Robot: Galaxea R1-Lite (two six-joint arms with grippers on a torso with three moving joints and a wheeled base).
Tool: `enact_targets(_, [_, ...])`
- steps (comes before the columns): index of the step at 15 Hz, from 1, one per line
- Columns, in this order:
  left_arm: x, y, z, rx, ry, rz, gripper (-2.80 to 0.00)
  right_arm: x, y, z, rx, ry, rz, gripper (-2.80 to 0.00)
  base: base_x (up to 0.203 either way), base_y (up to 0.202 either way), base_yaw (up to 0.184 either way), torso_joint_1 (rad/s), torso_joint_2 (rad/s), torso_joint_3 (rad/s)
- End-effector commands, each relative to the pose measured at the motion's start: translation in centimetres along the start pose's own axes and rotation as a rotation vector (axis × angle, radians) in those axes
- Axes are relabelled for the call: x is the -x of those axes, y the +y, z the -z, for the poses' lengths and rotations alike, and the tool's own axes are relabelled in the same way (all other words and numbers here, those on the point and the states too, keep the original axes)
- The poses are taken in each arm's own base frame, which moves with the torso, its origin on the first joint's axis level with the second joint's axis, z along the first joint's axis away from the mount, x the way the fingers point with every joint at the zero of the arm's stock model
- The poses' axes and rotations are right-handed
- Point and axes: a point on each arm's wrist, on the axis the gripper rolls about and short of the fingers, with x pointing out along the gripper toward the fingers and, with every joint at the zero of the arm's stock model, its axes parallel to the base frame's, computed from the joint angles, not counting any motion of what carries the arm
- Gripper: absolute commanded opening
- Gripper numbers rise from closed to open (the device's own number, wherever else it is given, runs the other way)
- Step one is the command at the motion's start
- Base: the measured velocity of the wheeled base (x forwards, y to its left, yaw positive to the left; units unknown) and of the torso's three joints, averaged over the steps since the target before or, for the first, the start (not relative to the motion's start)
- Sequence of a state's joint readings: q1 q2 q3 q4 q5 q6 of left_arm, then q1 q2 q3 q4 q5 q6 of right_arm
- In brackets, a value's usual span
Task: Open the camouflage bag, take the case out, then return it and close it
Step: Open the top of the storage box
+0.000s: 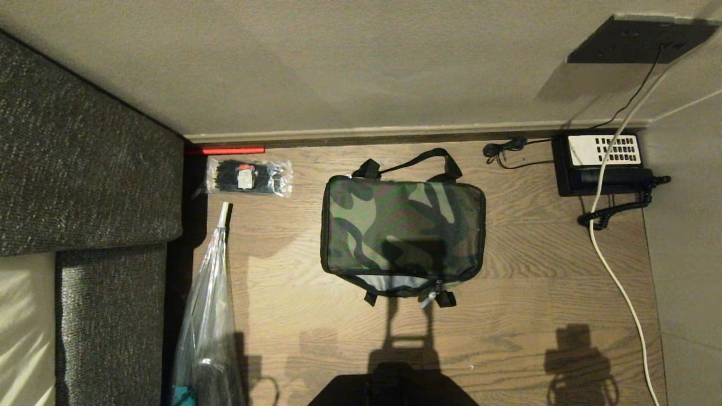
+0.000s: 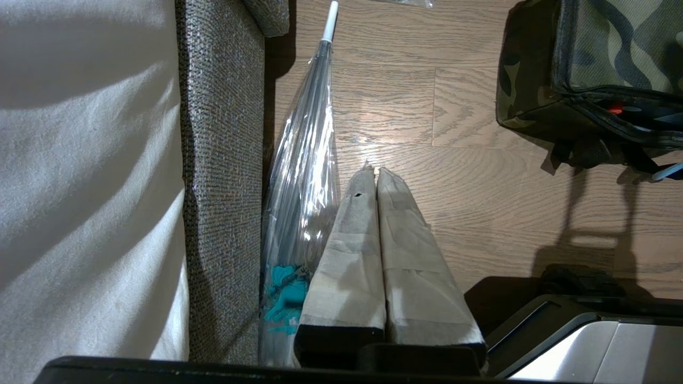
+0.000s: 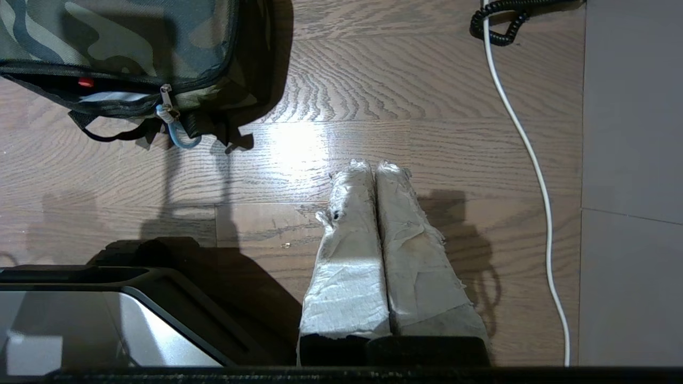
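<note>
- Sitting mid-floor on grained wood planks [image 1: 524, 270]: boxy soft camouflage bag [image 1: 403, 228], lid down, front zip partly undone, black straps.
- Left gripper [image 2: 372, 173]: tape-wrapped fingers pressed together, empty, above bare floor beside a clear plastic umbrella [image 2: 304, 176].
- Right gripper [image 3: 372, 168]: frayed-tape fingers together, empty, clear of the bag.

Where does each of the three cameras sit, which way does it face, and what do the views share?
Head view: high on the robot, facing down at the camouflage bag on the wooden floor; only a dark part of the robot at the bottom edge.
Left wrist view: behind the shut left tool, facing the floor beside the sofa and umbrella.
Right wrist view: behind the shut right tool, facing the floor near the white cable.
Shared: all three show the bag.
</note>
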State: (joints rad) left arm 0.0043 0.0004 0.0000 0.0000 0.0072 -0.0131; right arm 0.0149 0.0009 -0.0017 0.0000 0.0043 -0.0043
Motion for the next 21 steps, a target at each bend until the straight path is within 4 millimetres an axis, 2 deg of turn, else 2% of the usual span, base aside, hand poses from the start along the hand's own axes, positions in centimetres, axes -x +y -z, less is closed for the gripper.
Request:
enact_targets(1, [0.0,0.0,0.1,0.001,0.001,-0.001,-2.80,0.0,0.0,0.1,0.041,0.000,-0.005,-2.80,0.000,0.000,0.000,0.000,0.00,0.000])
enact_targets(3, [0.0,0.0,0.1,0.001,0.001,-0.001,-2.80,0.1,0.0,-0.3,0.072,-0.022,-0.003,-2.80,0.000,0.000,0.000,0.000,0.00,0.000])
enact_targets(4, [0.0,0.0,0.1,0.001,0.001,-0.001,-2.80,0.5,0.0,-1.5,0.072,-0.059,-0.004,-2.80,0.000,0.000,0.000,0.000,0.00,0.000])
enact_targets(5, [0.0,0.0,0.1,0.001,0.001,-0.001,-2.80,1.4,0.0,-3.6,0.069,-0.108,-0.008,-2.80,0.000,0.000,0.000,0.000,0.00,0.000])
enact_targets(7, [0.0,0.0,0.1,0.001,0.001,-0.001,-2.80,5.0,0.1,-7.7,0.066,-0.104,-0.045,-2.80,0.000,0.000,0.000,0.000,0.00,0.000])
enact_targets(8, [0.0,0.0,0.1,0.001,0.001,-0.001,-2.80,7.0,0.2,-9.0,0.062,-0.079,-0.072,-2.80,0.000,0.000,0.000,0.000,0.00,0.000])
enact_targets(10, [0.0,0.0,0.1,0.001,0.001,-0.001,-2.80,9.4,0.2,-10.6,0.049,-0.102,-0.105,-2.80,0.000,0.000,0.000,0.000,0.00,0.000])
enact_targets(11, [0.0,0.0,0.1,0.001,0.001,-0.001,-2.80,9.6,0.3,-10.6,0.033,-0.087,-0.124,-2.80,0.000,0.000,0.000,0.000,0.00,0.000])
enact_targets(12, [0.0,0.0,0.1,0.001,0.001,-0.001,-2.80,8.9,0.4,-9.9,-0.004,0.003,-0.161,-2.80,0.000,0.000,0.000,0.000,0.00,0.000])
enact_targets(13, [0.0,0.0,0.1,0.001,0.001,-0.001,-2.80,8.2,0.4,-10.4,-0.040,0.071,-0.176,-2.80,0.000,0.000,0.000,0.000,0.00,0.000])
enact_targets(14, [0.0,0.0,0.1,0.001,0.001,-0.001,-2.80,7.0,0.4,-11.5,-0.087,0.145,-0.187,-2.80,0.000,0.000,0.000,0.000,0.00,0.000])
enact_targets(15, [0.0,0.0,0.1,0.001,0.001,-0.001,-2.80,5.0,0.3,-12.9,-0.129,0.243,-0.197,-2.80,0.000,0.000,0.000,0.000,0.00,0.000])
enact_targets(16, [0.0,0.0,0.1,0.001,0.001,-0.001,-2.80,2.1,0.3,-14.3,-0.164,0.355,-0.202,-2.80,0.000,0.000,0.000,0.000,0.00,0.000])
enact_targets(18, [0.0,0.0,0.1,0.001,0.001,-0.001,-2.80,-4.0,0.5,-15.5,-0.202,0.538,-0.212,-2.80,0.000,0.000,0.000,0.000,0.00,0.000])
enact_targets(20, [0.0,0.0,0.1,0.001,0.001,-0.001,-2.80,-10.3,0.8,-14.8,-0.207,0.684,-0.221,-2.80,0.000,0.000,0.000,0.000,0.00,0.000])
enact_targets(21, [0.0,0.0,0.1,0.001,0.001,-0.001,-2.80,-12.6,1.0,-14.2,-0.207,0.721,-0.229,-2.80,0.000,0.000,0.000,0.000,0.00,0.000])
